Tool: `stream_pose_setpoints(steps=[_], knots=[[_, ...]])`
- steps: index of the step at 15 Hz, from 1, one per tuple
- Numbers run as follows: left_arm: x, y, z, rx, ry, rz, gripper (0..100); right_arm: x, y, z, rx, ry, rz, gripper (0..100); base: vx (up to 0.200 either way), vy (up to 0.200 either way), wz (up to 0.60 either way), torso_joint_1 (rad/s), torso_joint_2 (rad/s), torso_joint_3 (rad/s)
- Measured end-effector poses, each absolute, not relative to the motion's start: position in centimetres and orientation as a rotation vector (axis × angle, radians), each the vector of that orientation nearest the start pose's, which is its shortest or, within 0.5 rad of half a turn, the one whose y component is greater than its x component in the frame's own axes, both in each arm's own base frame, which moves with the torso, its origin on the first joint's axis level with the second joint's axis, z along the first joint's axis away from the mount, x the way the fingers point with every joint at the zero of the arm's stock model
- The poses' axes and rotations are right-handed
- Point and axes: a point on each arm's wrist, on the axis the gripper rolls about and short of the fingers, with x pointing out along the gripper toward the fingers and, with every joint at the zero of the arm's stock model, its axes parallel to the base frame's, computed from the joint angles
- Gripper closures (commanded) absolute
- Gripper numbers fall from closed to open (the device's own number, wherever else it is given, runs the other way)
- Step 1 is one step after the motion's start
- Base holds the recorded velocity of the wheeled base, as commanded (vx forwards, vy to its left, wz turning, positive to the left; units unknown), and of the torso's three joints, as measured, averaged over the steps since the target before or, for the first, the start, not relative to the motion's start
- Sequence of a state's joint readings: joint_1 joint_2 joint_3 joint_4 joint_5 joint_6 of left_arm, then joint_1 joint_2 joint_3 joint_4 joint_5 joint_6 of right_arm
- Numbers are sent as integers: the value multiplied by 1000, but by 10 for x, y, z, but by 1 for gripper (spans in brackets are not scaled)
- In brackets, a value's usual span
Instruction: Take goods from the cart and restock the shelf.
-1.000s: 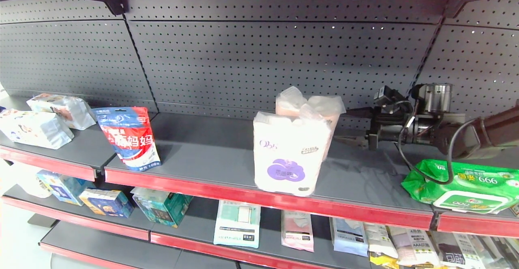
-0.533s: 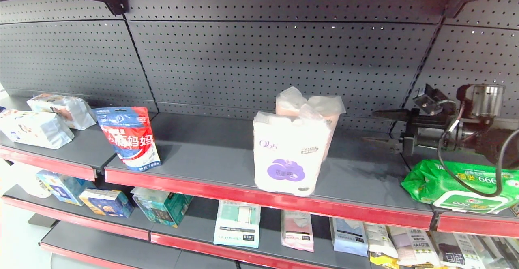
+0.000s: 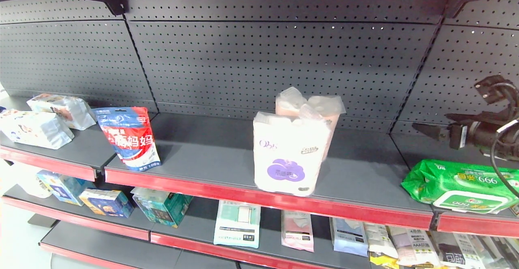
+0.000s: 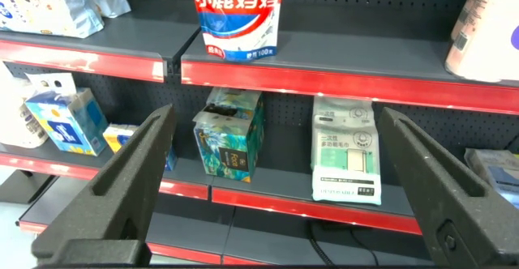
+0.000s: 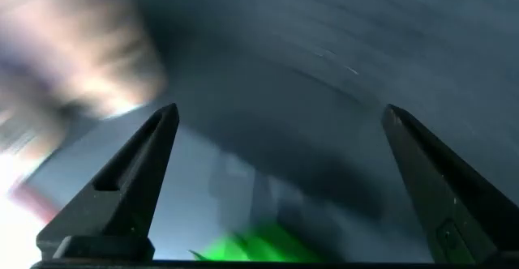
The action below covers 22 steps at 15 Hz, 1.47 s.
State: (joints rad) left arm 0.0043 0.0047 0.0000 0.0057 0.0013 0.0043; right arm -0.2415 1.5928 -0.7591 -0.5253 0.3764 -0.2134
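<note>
The right gripper (image 3: 430,122), fingers spread and empty, is hovering above the green wipes pack (image 3: 458,184), well apart from the white tissue pack (image 3: 288,151) standing upright, label outward, at the shelf (image 3: 202,147) front, apparently stocked for display; the left gripper (image 4: 276,113) is likewise gaping empty.

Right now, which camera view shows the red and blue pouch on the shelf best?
The head view: the red and blue pouch stands whole and upright near the front edge of the shelf. The left wrist view catches only its lower part, seen from the front, the rest cropped by the frame.
</note>
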Motion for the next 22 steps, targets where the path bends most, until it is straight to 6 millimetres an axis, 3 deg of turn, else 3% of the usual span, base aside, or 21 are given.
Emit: stream_pose_setpoints(steps=[3, 6, 8, 11, 14, 17, 22], knots=[[-22, 0, 75, 4, 11, 6, 0, 218, -46, 200, -9, 256, -109, 0, 0, 0, 0, 0, 0, 0], [-22, 0, 75, 4, 10, 6, 0, 145, -35, 193, 6, 192, -210, 0, 0, 0, 0, 0, 0, 0], [-22, 0, 75, 4, 11, 6, 0, 96, -24, 179, 1, 122, -248, 0, 0, 0, 0, 0, 0, 0], [-22, 0, 75, 4, 11, 6, 0, 42, -11, 146, -18, 40, -241, 0, 0, 0, 0, 0, 0, 0], [-22, 0, 75, 4, 11, 6, 0, 8, -1, 112, -37, 57, -204, 0, 0, 0, 0, 0, 0, 0], [-22, 0, 75, 4, 10, 6, 0, -9, 5, 86, -60, 104, -104, 0, 0, 0, 0, 0, 0, 0], [-22, 0, 75, 4, 10, 6, 0, -17, 3, 80, -71, 53, 80, 0, 0, 0, 0, 0, 0, 0]])
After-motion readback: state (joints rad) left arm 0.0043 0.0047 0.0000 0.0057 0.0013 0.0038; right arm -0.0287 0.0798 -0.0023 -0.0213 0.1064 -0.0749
